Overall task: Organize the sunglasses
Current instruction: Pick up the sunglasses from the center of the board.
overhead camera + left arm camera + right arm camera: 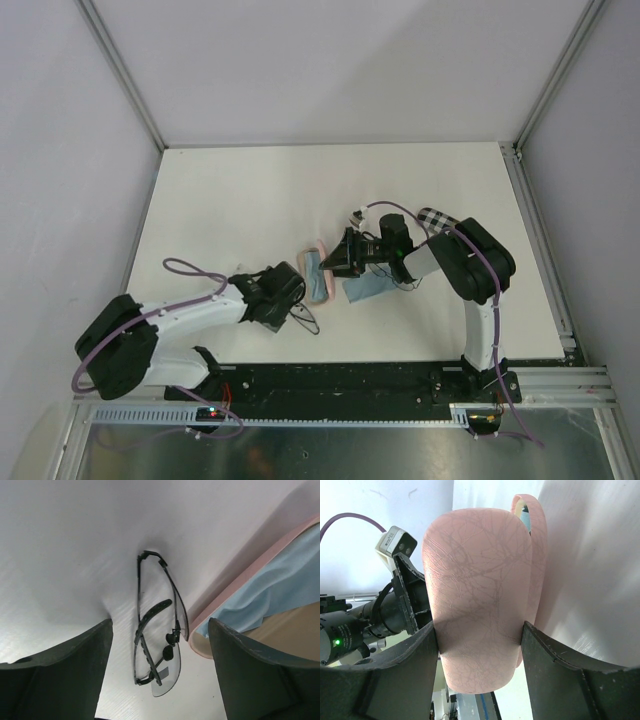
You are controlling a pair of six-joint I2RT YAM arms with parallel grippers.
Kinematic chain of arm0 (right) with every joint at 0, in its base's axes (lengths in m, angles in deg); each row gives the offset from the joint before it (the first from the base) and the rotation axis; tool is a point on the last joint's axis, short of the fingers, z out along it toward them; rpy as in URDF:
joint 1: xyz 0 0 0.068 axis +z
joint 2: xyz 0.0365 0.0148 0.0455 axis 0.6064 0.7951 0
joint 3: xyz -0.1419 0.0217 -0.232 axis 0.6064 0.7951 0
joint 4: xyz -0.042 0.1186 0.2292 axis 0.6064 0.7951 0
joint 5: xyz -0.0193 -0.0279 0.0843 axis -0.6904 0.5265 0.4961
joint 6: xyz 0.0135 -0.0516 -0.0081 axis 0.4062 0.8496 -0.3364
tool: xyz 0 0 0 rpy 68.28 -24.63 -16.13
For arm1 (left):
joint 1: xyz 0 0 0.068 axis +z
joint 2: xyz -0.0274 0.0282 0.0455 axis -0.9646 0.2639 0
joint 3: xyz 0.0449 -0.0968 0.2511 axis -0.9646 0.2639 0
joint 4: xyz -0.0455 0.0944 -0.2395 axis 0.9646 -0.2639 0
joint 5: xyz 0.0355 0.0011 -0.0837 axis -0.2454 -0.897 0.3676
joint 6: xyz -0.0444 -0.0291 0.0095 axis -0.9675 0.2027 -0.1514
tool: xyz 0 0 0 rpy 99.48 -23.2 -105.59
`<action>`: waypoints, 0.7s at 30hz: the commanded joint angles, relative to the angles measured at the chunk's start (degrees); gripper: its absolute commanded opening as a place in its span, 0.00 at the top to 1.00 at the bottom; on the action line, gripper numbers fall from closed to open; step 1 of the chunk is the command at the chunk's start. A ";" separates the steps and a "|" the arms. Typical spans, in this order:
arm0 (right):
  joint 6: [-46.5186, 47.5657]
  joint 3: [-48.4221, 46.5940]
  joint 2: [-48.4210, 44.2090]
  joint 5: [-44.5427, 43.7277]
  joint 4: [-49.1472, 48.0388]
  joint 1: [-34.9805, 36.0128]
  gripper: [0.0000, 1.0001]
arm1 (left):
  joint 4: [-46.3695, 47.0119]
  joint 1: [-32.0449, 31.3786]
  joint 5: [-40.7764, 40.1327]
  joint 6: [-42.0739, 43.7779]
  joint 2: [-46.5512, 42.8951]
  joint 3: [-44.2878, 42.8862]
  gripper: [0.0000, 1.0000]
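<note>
Right hand [479, 630] grips the open pink case [480, 575] — blue cloth [280, 587] inside; left hand [159, 627] spread wide over the sunglasses [169, 652].

From above, the left arm [190, 315] covers a small part of the glasses [306, 321] by the near edge of the table [250, 190]; the rest shows as a wire loop. The right arm [470, 265] hides part of the pink case [434, 216] and part of the cloth [368, 289]. Thin dark lines beside the cloth are too small to tell. At the left wrist the pink case [235, 591] runs off the right edge. At the right wrist it fills the gap between the fingers [395, 680] of the right gripper [479, 626], both cut off below.
</note>
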 commanded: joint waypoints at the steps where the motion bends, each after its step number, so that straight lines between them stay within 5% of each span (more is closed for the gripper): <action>1: 0.88 -1.05 -1.46 0.79 -1.72 -0.49 0.54 | -0.97 -1.24 -2.50 -2.40 3.60 -3.19 0.18; 10: 2.98 -1.07 -3.47 0.12 1.52 -0.71 0.54 | -1.02 -1.93 -1.08 -4.03 9.21 -4.54 0.32; 21: 3.63 -1.04 -3.96 0.09 2.73 -0.60 0.54 | -1.07 -0.28 -2.88 -4.50 7.29 -0.58 0.65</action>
